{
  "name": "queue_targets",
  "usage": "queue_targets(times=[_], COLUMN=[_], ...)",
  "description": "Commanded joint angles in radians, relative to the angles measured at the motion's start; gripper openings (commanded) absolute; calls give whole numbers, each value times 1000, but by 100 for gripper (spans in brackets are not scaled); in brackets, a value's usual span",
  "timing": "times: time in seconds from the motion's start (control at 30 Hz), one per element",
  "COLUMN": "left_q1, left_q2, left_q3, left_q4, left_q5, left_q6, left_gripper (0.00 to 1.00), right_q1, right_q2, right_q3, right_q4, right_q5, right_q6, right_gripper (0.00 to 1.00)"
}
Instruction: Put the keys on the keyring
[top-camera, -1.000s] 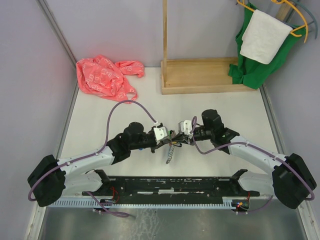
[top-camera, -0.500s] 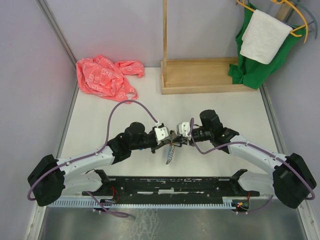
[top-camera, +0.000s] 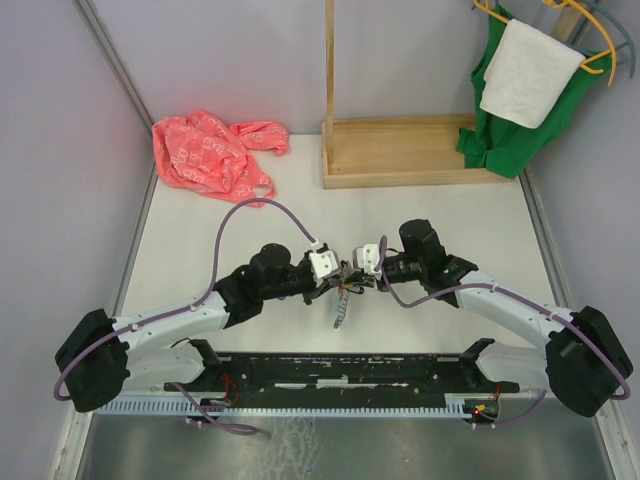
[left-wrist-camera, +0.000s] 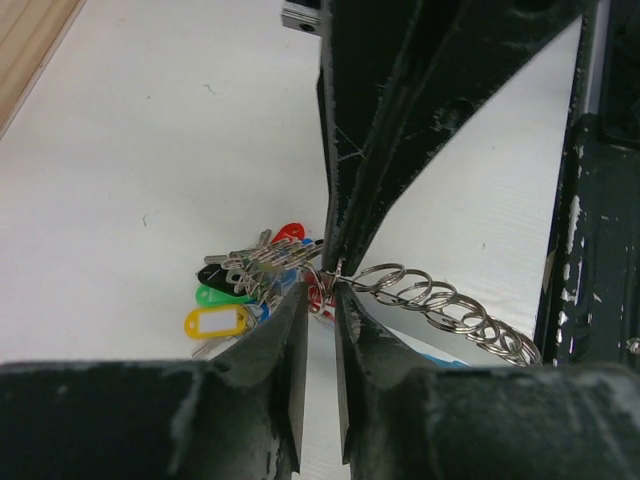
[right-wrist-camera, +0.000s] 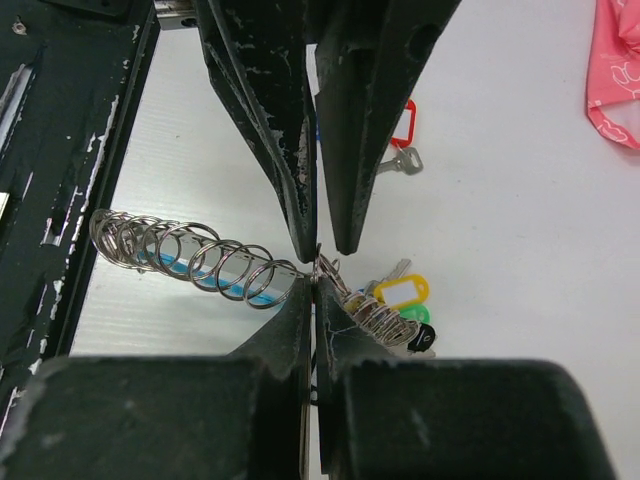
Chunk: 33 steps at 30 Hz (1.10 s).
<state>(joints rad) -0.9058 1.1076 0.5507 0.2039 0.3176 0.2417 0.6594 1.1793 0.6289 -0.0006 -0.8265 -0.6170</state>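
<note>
Left wrist view: the left gripper (left-wrist-camera: 321, 292) is holding its jaws slightly apart, with nothing clearly held, tips right at the keyring (left-wrist-camera: 440, 305). The right gripper (right-wrist-camera: 313, 285) is meeting it tip to tip, jaws pressing together on the keyring's wire. From that pinch the coiled length is trailing toward the arm bases, while the bunched keys (left-wrist-camera: 240, 285) are hanging on the far side. A red-tagged key (right-wrist-camera: 402, 150) is hanging with the bunch below the jaws.
</note>
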Motion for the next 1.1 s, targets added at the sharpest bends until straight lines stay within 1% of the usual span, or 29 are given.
queue_targets(times=[0.0,0.1,0.17,0.27,0.37,0.47,0.53,0.7,0.77,0.93,1.07], left_q1=[-4,-6,-5,-4,-3,2,14,75,115,216,265], left_q2=[-35,-62,-78,-108,-129,-142,-148,-144,-129,-80,-58], left_q3=[54,60,55,55,65,69,65,35,25,5,-14], left_q4=[66,51,44,-23,-139,-229,-277,-390,-424,-464,-450], left_q5=[-146,-238,-279,-402,-515,-601,-644,-723,-723,-726,-739], left_q6=[-124,-214,-282,-382,-469,-535,-579,-724,-764,-797,-813], left_gripper=[28,38,41,42,43,47,50,54,55,55,54], right_q1=[2,-8,-12,-17,-17,-18,-17,-18,-17,-18,-18], right_q2=[-16,-21,-21,-14,-6,-11,-23,-65,-81,-89,-90], right_q3=[-18,-56,-76,-110,-133,-151,-156,-166,-168,-173,-179], right_q4=[121,205,266,364,446,505,514,496,483,464,464], right_q5=[5,11,16,21,40,65,67,70,68,57,51], right_q6=[22,44,63,112,171,218,226,207,201,190,183], right_gripper=[1,1,1,1,1,1,1,1,1,1,1])
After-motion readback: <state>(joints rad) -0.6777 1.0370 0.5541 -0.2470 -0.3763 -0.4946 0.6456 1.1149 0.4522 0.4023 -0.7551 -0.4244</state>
